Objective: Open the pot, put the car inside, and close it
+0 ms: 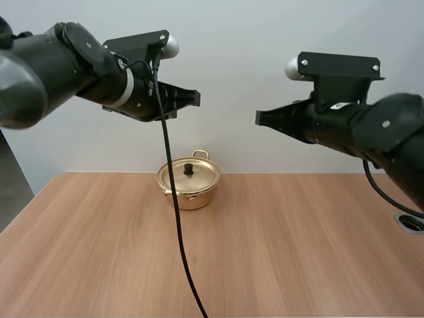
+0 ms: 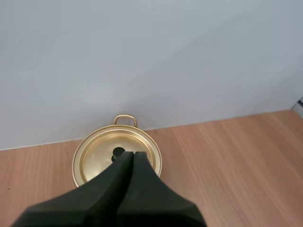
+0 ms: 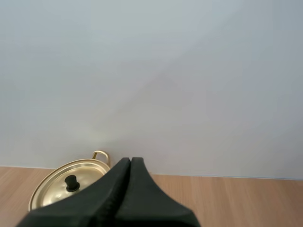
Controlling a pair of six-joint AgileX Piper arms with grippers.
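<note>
The pot [image 1: 189,184], with its lid [image 1: 189,175] on, stands on the table [image 1: 298,238], while the left gripper [image 1: 197,98] hangs high above-left of it and the right gripper [image 1: 258,118] above-right, both clenched on nothing.

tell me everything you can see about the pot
The pot is small, round and shiny gold, metal by the look. Its lid is on and sits flat, with a black knob at its centre. A loop handle sticks out on the far side. The pot stands upright on the wooden table, toward the far edge by the wall. Nothing but the table touches it.
</note>
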